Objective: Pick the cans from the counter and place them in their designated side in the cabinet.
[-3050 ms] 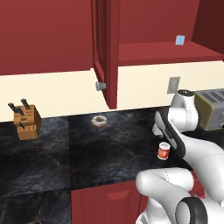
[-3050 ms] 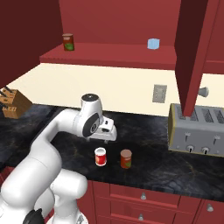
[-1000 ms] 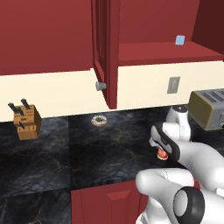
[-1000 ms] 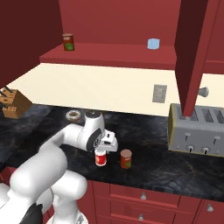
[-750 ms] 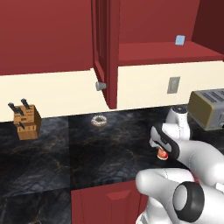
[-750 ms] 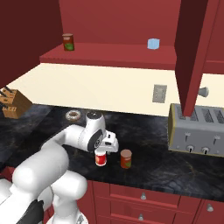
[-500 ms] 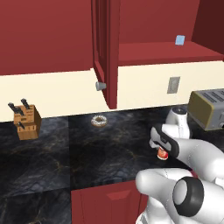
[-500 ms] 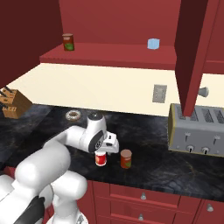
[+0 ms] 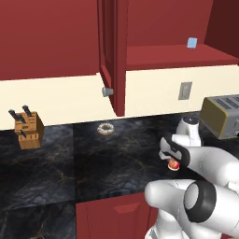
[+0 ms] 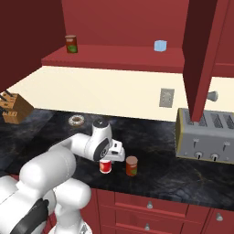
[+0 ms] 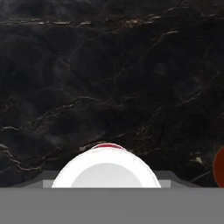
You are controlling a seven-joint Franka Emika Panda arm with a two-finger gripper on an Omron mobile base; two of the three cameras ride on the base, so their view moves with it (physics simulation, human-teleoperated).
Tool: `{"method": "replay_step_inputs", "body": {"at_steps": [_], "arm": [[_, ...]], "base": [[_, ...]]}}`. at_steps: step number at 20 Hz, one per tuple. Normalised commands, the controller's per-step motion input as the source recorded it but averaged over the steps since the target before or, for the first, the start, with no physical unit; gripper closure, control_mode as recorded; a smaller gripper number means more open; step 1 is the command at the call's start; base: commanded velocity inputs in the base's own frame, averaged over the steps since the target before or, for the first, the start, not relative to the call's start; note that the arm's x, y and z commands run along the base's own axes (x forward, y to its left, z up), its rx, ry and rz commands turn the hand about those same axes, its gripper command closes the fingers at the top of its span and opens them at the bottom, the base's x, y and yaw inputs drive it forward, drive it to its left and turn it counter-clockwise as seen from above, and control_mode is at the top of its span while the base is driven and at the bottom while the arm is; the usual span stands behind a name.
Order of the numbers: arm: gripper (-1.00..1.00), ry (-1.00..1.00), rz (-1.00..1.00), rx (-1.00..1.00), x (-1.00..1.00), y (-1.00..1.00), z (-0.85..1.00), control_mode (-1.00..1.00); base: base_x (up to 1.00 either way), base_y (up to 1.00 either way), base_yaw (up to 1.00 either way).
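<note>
The bright red can [image 10: 105, 167] stands on the black marble counter [image 10: 173, 178] near its front edge. My gripper [image 10: 107, 160] is down over it with a finger on each side, shut on the can. From the left the same red can [image 9: 174, 164] peeks out under the gripper [image 9: 172, 158]. Its pale top [image 11: 106, 168] lies right under the hand view's bottom. The maroon can [image 10: 131, 166] stands just right of it, apart. Above, the cabinet's red shelf [image 10: 114, 57] lies open beside its door [image 10: 201, 55].
On the shelf are a green-labelled can [image 10: 71, 44] at the left and a light-blue box [image 10: 160, 45] further right. A toaster [image 10: 205, 135] stands at the right on the counter, a donut [image 10: 76, 120] behind the arm and a knife block [image 10: 11, 107] far left.
Since three seconds ago the hand has come down onto the red can. Over the last second it has hardly moved, and both cans stay in place.
</note>
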Motion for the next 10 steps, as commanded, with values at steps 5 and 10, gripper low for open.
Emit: {"method": "replay_step_inputs", "body": {"at_steps": [5,10], "arm": [[1.00,0.00,0.02,0.00,-0.03,-0.14,0.18,-1.00],[1.00,-0.01,0.01,0.00,-0.03,-0.04,0.44,-1.00]], "base": [[0.00,0.00,0.00],[0.00,0.00,0.00]]}}
